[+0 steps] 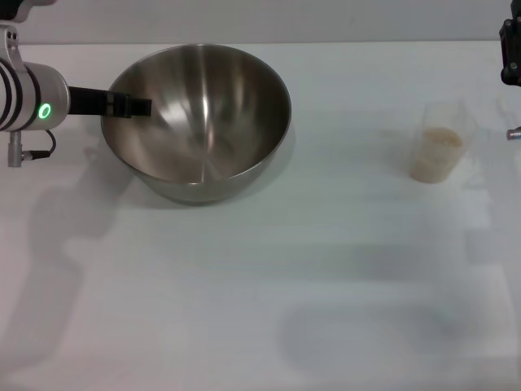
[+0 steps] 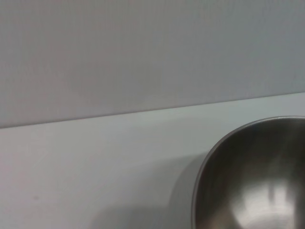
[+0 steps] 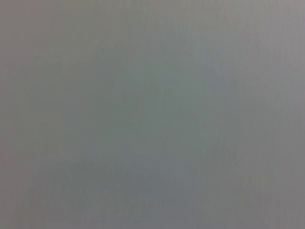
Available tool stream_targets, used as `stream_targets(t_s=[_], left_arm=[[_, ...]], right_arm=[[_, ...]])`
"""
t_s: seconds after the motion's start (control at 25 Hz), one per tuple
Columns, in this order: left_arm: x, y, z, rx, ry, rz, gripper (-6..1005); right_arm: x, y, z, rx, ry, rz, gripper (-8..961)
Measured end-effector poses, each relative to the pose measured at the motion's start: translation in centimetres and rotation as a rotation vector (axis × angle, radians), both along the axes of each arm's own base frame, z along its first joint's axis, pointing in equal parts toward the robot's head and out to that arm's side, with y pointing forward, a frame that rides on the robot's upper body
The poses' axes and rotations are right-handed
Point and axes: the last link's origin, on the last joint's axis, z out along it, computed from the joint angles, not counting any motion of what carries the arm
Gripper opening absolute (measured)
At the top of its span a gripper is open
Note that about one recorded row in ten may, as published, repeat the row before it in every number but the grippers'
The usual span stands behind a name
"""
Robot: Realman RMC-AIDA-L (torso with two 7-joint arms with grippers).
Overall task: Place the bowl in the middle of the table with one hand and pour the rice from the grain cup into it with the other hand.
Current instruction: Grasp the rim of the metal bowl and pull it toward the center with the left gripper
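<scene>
The large steel bowl (image 1: 203, 122) stands on the white table (image 1: 260, 309), left of the middle. My left gripper (image 1: 145, 107) reaches in from the left across the bowl's left rim, one black finger (image 1: 130, 106) lying inside the bowl, and grips the rim. The bowl's rim and inside also show in the left wrist view (image 2: 257, 181). The clear grain cup (image 1: 440, 142) stands upright at the right, about a third full of pale rice (image 1: 438, 159). My right gripper (image 1: 511, 49) is only a black part at the upper right edge, above and apart from the cup.
A small metal part (image 1: 514, 133) pokes in at the right edge beside the cup. A grey wall (image 2: 143, 52) rises behind the table's far edge. The right wrist view shows only plain grey.
</scene>
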Motion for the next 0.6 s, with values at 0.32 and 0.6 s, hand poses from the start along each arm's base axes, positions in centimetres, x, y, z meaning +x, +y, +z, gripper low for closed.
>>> stream_targets(t_s=[0.32, 0.6], left_arm=[[-0.95, -0.09, -0.59, -0.016, 0.007, 0.028, 717], [-0.97, 0.06, -0.72, -0.017, 0.015, 0.024, 713]], right_arm=[[-0.22, 0.22, 0.06, 0.001, 0.0, 0.008, 544], [-0.28, 0.29, 0.07, 0.001, 0.0, 0.011, 543]])
